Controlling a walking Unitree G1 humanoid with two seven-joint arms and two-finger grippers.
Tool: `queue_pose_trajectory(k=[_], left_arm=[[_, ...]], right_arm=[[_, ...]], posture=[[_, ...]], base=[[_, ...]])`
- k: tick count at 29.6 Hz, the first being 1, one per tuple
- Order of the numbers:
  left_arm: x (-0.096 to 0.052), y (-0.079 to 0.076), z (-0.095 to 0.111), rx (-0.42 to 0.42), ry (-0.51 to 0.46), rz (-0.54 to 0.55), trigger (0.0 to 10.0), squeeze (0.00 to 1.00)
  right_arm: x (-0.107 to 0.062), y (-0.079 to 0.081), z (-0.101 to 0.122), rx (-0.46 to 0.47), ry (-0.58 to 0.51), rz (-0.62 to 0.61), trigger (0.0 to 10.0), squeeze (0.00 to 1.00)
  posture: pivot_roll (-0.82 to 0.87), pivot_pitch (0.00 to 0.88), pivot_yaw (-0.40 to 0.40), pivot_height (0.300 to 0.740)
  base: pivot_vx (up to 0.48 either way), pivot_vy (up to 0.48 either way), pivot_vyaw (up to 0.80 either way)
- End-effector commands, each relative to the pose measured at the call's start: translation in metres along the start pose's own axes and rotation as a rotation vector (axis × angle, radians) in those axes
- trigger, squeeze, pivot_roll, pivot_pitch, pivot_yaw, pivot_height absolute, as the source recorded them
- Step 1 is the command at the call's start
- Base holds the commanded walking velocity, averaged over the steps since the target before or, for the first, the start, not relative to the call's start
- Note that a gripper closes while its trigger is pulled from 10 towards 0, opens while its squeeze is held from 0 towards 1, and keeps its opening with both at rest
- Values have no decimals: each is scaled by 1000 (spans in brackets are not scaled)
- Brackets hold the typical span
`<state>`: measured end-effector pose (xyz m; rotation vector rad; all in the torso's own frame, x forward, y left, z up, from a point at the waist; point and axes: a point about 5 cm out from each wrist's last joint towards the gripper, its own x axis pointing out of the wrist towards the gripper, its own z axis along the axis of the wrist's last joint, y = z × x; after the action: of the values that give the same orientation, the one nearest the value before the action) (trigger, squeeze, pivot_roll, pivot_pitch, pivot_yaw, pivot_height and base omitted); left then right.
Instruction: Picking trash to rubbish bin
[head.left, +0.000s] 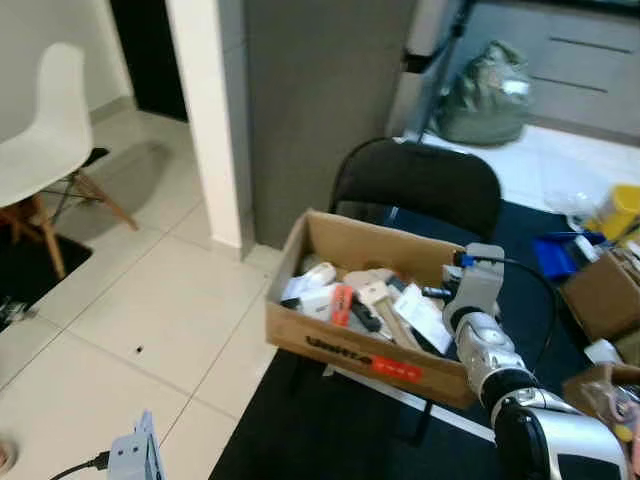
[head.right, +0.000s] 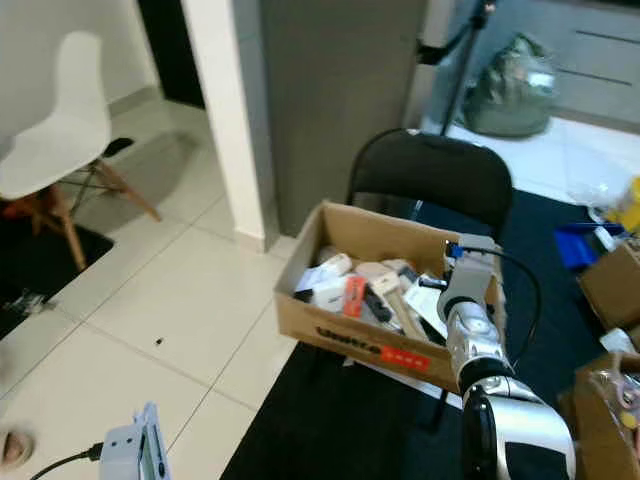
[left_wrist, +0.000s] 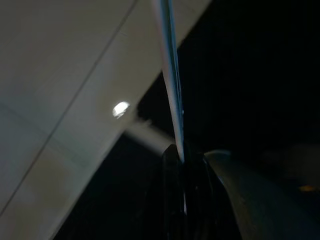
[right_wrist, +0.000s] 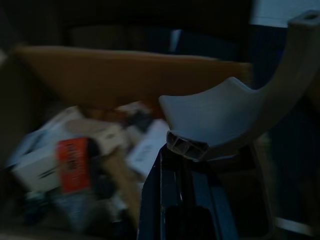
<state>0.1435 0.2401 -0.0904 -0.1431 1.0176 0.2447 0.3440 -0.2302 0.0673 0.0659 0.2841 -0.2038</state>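
Right gripper over the box of trash

Head views: right gripper reaching over the near right corner of a cardboard box on a black chair; trash heaped inside, just left of the fingers.

Right wrist view: clamped on a pale curved plastic piece, above the trash.

Left wrist view: left gripper pinched on a thin pale strip, above floor tiles.
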Motion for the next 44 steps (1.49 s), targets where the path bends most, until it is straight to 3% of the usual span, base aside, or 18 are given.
queue_pose_trajectory(k=[1,10,18,34,39,44], left_arm=[[-3,8,-10,-12,26,24,10000,0],[-3,8,-14,-20,32,18,10000,0],[-3,4,-14,-8,28,8,10000,0],[-4,10,-14,-29,24,43,10000,0],[-4,22,-2,-124,-47,88,10000,0],[-6,39,29,-175,-177,151,10000,0]], right_arm=[[1,8,1,-8,10,22,10000,0],[0,14,-2,-17,11,56,10000,0],[-1,28,-4,-46,15,135,10000,0],[-1,29,-6,-51,31,146,10000,0],[-1,28,-9,-46,56,131,10000,0],[-1,23,-13,-78,85,122,10000,0]], posture=[[170,9,-9,740],[171,10,-12,740],[167,4,-19,740],[170,3,-20,740],[177,5,-21,740],[184,5,-30,740]], base=[[0,0,-800],[0,0,-715],[285,0,0],[375,0,-100],[124,0,-800],[0,0,-800]])
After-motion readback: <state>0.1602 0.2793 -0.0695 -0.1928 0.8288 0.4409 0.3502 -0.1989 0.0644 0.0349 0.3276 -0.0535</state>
